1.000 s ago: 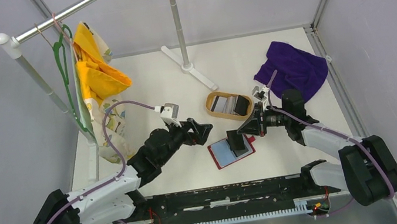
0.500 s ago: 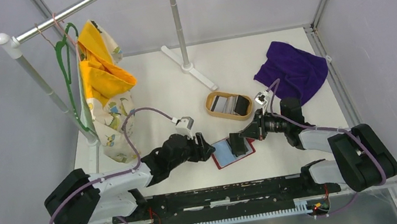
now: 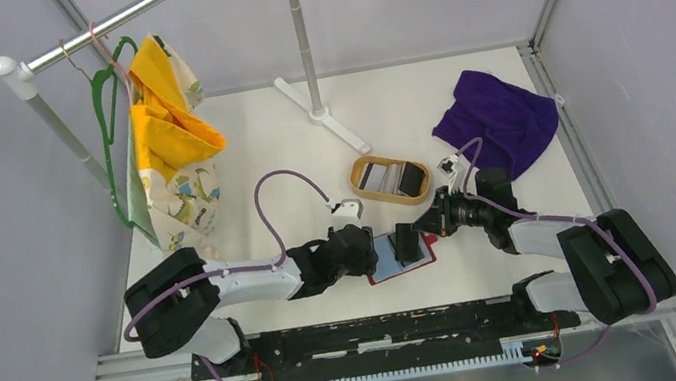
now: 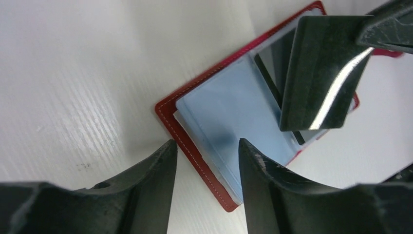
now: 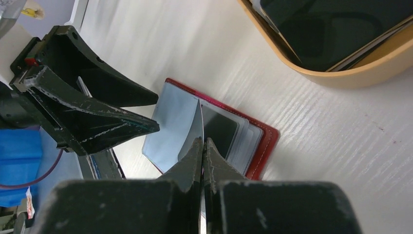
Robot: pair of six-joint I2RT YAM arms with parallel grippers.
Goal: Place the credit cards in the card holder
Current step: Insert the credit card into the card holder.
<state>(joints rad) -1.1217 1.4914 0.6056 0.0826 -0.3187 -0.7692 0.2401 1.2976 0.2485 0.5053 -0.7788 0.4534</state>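
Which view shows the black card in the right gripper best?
Left wrist: the black card shows its broad glossy face, tilted over the open card holder. Right wrist sees it only edge-on, pinched in the shut right gripper; top external shows just a small dark patch.
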